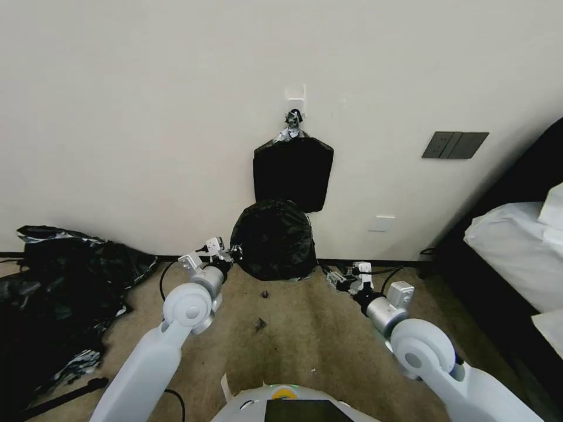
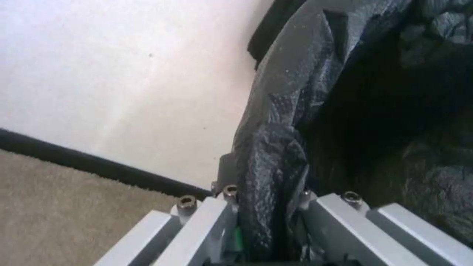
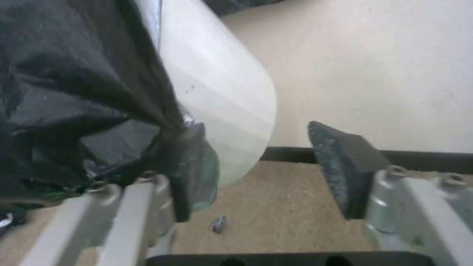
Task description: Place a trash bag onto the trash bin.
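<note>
Trash bag point(image 1: 272, 237) mostly over trash bin point(image 3: 217, 92); our left end effector point(image 2: 268, 221) clamped on bag, right end effector point(image 3: 266, 177) apart; lower edge unfinished.

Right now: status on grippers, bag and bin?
Left gripper shut on trash bag at its left edge. Right gripper open, low beside trash bin. Bag draped over bin. Small scraps on carpet, nothing blocking.
</note>
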